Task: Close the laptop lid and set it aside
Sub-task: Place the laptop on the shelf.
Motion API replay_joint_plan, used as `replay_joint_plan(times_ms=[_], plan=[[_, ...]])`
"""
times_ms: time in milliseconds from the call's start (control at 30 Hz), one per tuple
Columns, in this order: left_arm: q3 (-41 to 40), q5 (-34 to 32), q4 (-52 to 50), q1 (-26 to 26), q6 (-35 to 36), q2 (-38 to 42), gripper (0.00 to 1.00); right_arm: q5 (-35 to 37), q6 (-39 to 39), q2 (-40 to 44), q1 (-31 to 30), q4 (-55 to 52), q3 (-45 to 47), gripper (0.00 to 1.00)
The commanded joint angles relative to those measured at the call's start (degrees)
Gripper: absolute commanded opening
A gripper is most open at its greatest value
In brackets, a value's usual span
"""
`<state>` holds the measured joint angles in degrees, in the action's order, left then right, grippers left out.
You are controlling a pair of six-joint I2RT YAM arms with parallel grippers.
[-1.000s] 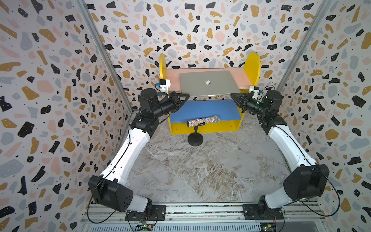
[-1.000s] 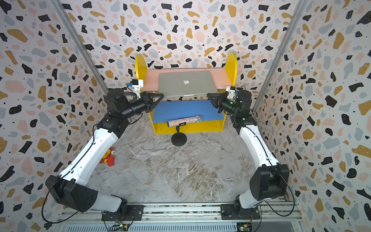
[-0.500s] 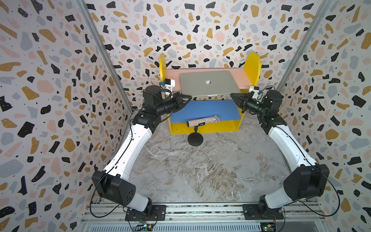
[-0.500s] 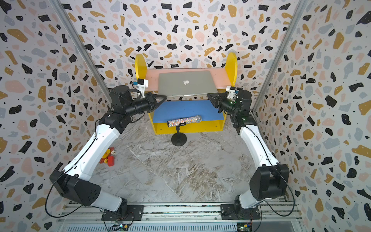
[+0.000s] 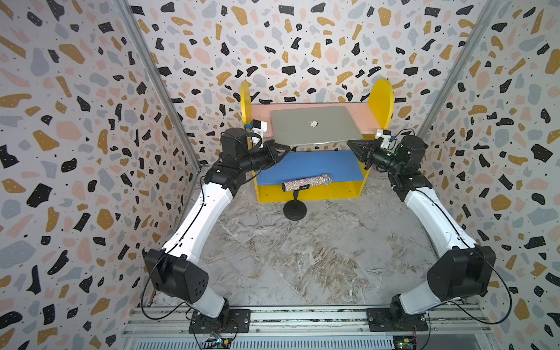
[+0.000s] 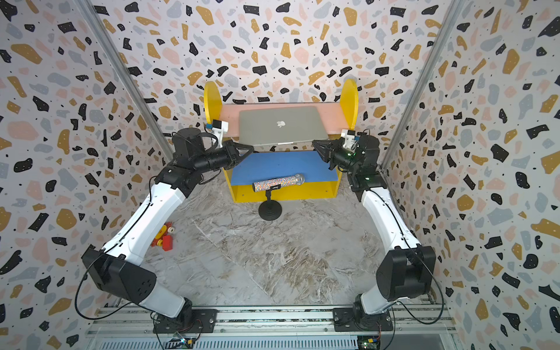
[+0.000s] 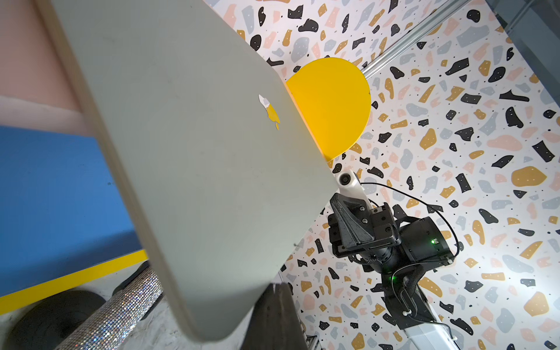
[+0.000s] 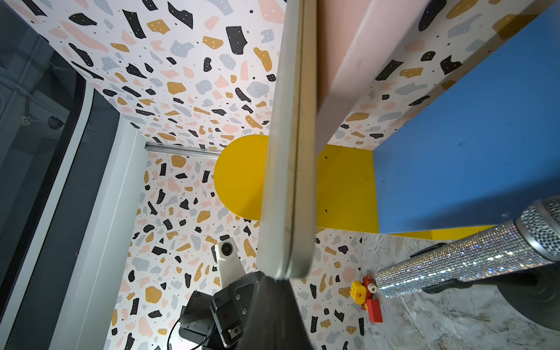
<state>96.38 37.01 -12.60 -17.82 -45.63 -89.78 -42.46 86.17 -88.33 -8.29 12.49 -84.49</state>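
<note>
Closed laptop (image 5: 316, 125) lies long-axis 9-to-3 on pink shelf (image 5: 363, 116); left hand (image 5: 285, 148) at its 7 o'clock corner, right hand (image 5: 351, 145) at 5, both pressed together, seemingly touching.

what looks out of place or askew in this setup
The closed laptop sticks out past the front edge of the pink top shelf and sits slightly skewed on it, with the left gripper and right gripper, both shut, at its front corners. A red and yellow toy also lies loose on the floor.
</note>
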Motion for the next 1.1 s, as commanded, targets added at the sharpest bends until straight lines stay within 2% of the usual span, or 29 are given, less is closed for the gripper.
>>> replay_joint_plan(times_ms=[0,467,1067], plan=[[2.1,-0.2,0.4,-0.4,1.7,-0.3,0.0,-0.1,0.3,0.2,0.2,2.3,-2.5,0.0],[7.3,-2.9,-2.3,-0.2,2.4,-4.4,0.0,0.0,0.5,-1.1,0.2,2.3,-3.9,0.0],[15.7,-1.8,-4.6,1.4,2.1,-10.8,0.0,-0.2,1.0,-4.8,0.2,2.6,-7.1,0.0]])
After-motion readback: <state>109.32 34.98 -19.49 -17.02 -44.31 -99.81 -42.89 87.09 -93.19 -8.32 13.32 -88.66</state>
